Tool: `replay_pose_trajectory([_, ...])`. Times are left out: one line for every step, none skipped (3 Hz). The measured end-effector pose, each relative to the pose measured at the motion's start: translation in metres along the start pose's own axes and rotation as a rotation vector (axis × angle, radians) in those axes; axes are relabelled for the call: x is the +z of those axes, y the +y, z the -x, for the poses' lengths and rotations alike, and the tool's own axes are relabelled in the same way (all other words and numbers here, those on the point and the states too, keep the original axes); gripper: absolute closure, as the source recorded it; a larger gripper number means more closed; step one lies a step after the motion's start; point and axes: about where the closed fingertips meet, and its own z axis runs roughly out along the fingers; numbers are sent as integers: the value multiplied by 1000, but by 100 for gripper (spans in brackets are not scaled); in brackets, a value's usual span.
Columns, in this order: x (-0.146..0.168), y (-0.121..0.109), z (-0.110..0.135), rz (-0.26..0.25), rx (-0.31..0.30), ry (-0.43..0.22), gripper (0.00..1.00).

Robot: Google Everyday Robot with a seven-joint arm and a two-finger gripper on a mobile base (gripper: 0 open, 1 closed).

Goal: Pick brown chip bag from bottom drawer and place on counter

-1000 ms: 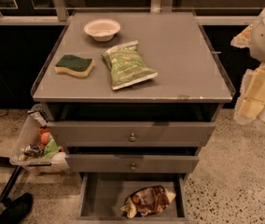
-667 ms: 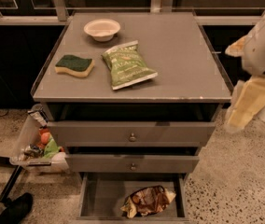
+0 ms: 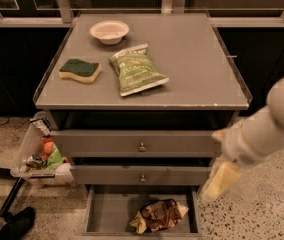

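The brown chip bag (image 3: pixel 157 215) lies crumpled in the open bottom drawer (image 3: pixel 109 210), right of its middle and near the front. The drawer is pulled out below two knobbed drawers that stand slightly ajar. The counter (image 3: pixel 187 59) is the flat grey cabinet top above. My arm comes in from the right, and my gripper (image 3: pixel 221 180) hangs at the cabinet's right front corner. It is level with the second drawer, above and to the right of the bag, and apart from it.
On the counter lie a green chip bag (image 3: pixel 137 70), a green and yellow sponge (image 3: pixel 80 70) and a white bowl (image 3: pixel 109 31). A clear bin (image 3: pixel 37 154) with several items hangs at the cabinet's left. A dark shoe (image 3: pixel 16 225) is on the floor at lower left.
My arm has swung left and down, from beside the counter's right edge to the right front corner of the drawers. The bag and the counter items have not moved.
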Motion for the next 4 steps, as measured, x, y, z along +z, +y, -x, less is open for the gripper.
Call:
replay_pose_trajectory([105, 15, -33, 96, 84, -53, 0])
replay_pose_trajectory([124, 2, -34, 68, 106, -88, 19])
replay_pose_trajectory([123, 2, -33, 66, 105, -87, 43])
replay_pose_trajectory([123, 2, -33, 66, 105, -87, 66])
